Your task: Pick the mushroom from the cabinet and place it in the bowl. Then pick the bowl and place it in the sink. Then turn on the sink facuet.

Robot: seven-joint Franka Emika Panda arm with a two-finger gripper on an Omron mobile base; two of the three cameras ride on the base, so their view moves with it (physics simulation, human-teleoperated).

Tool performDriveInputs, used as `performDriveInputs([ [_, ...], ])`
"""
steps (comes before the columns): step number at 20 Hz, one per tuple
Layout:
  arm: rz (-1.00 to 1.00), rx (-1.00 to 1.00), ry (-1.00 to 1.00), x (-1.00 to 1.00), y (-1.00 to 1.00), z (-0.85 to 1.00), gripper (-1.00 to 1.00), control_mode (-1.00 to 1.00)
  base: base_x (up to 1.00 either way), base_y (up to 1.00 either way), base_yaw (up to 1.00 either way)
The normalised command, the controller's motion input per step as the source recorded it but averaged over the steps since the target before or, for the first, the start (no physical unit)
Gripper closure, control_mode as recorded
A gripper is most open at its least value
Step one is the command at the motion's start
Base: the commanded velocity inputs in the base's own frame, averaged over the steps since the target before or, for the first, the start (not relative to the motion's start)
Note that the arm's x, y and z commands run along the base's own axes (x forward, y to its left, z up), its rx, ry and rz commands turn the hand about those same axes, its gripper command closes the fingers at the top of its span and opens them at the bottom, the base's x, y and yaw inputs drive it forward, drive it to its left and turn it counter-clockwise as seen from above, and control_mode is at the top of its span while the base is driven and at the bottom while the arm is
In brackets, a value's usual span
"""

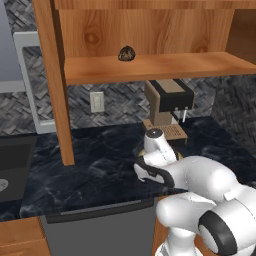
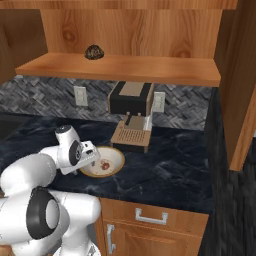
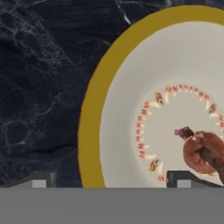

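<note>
While the small reddish-brown mushroom lies in the bowl, the claw (image 3: 112, 181) hangs released low over the cream, tan-rimmed bowl (image 2: 109, 161); target lies right at its fingers.

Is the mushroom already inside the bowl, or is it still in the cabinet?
Already inside the bowl: the mushroom lies in it, and the bowl stands on the counter below.

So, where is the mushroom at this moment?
The mushroom lies in the bowl on the counter.
</note>
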Motion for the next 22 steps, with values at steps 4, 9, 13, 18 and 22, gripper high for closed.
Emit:
performDriveInputs([
  [4, 0.06, 0.0, 0.02, 0.14, 0.0, -0.21, 1.0, -1.0, 0.0, 0.0, 0.0],
  [9, 0.09, 0.0, 0.04, 0.08, 0.0, -0.25, 1.0, -1.0, 0.0, 0.0, 0.0],
  [13, 0.09, 0.0, 0.03, 0.01, 0.0, -0.23, 1.0, -1.0, 0.0, 0.0, 0.0],
  [18, 0.08, 0.0, 0.0, -0.14, 0.0, 0.01, 1.0, -1.0, 0.0, 0.0, 0.0],
  [22, 0.1, 0.0, -0.09, -0.69, 0.07, 0.59, 1.0, -1.0, 0.0, 0.0, 0.0],
])
